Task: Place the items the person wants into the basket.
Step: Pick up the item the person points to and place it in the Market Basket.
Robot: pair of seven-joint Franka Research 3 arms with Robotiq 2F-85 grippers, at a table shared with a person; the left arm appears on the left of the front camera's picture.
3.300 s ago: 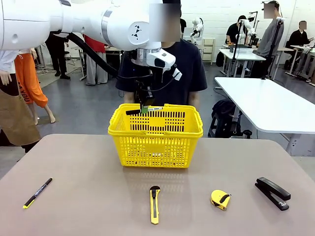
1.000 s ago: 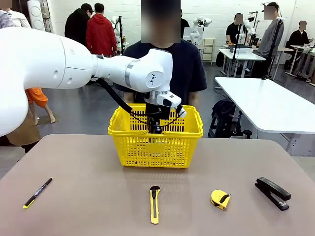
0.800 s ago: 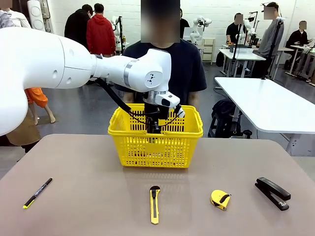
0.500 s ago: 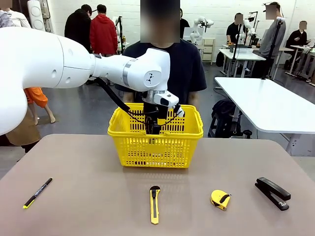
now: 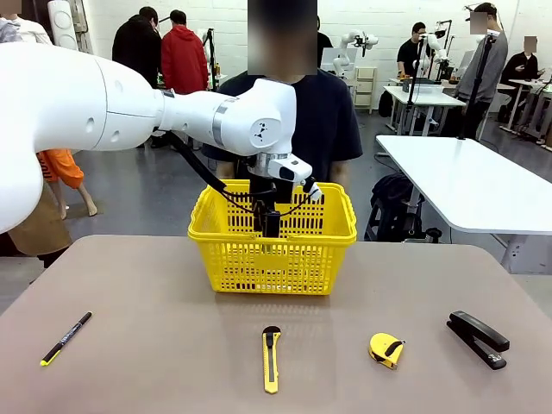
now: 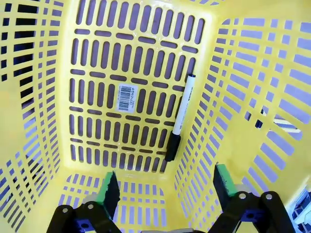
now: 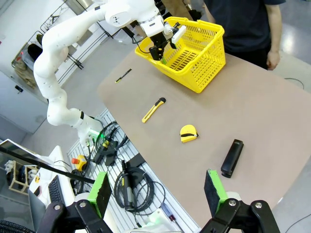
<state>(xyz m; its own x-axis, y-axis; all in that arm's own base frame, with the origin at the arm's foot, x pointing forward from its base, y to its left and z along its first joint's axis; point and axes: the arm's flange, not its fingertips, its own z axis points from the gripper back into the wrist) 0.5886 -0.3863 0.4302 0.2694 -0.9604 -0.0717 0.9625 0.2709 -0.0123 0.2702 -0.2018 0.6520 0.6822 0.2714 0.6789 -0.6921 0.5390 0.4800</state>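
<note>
plainly, the left claw (image 6: 166,183) hangs open inside the basket (image 5: 285,263), the marker (image 6: 180,116) lying free on its floor; it should lift straight up, clear of the rim, before seeking the next wanted tool.

- Floor (image 5: 147,194): smooth grey with a soft sheen; the light is even and bright.
- Back wall (image 5: 388,17): plain white.
- Near table (image 5: 155,345): matte brown-beige top with rounded far corners.
- White table (image 5: 470,185): on the right, long, running away towards the back. A dark bag-like shape (image 5: 392,207) sits low beside its near end; cannot tell what it is.
- Further white tables (image 5: 424,97): back right. A white drawer unit (image 5: 366,84) stands near the wall.
- Right wrist view, beyond the near table's edge: coiled black cables (image 7: 130,187) on a slatted metal base, a keyboard (image 7: 55,190), a red stop button (image 7: 75,160), and a wire rack (image 7: 48,24) farther off.
</note>
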